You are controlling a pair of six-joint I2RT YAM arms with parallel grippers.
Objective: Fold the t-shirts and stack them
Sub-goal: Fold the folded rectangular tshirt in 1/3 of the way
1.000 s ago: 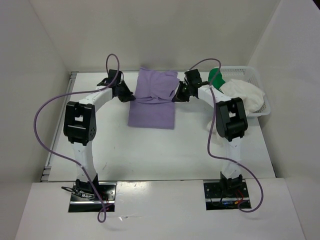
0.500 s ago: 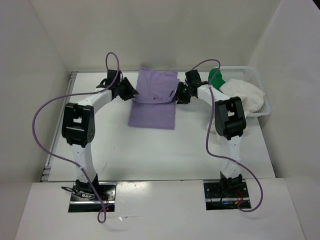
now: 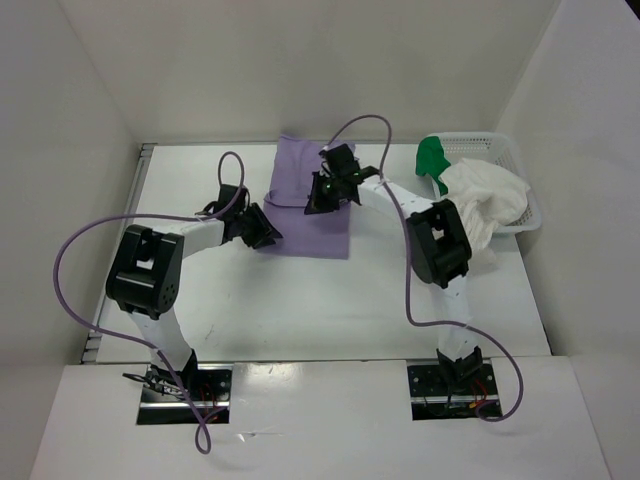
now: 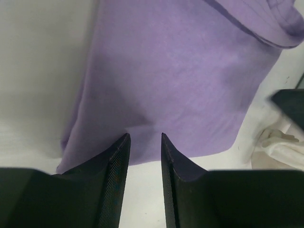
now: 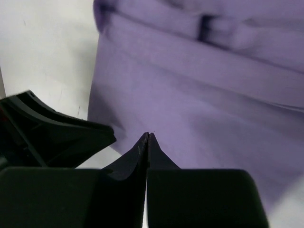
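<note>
- The purple shirt (image 3: 300,225) lies flat on the bench (image 3: 300,300) as a tall, narrow rectangle, towards the far side and about midway between the two arms.
- In the wrist views, the far part of the purple shirt shows a doubled-over band of cloth with a rolled edge. The near part is one smooth layer.
- The left pincer (image 4: 145,137) is low at the near left corner of the purple shirt. Its fingers are slightly apart with nothing between them. The tips point at the shirt's near hem, right at the edge of the cloth.
- The right pincer (image 5: 148,135) hangs over the middle of the purple shirt, reaching in from its right side. Its fingers are pressed fully together, with no cloth caught between them.
- The two pincers are near each other, and the left one shows as a dark shape at the left of the right wrist view.
- The basket (image 3: 500,140) stands well to the right of the purple shirt, at the far right of the bench.
- The white shirt (image 3: 485,195) is heaped in the basket and spills over its near rim onto the bench.
- The green shirt (image 3: 432,155) is bunched at the end of the basket nearest the purple shirt, touching the white one.
</note>
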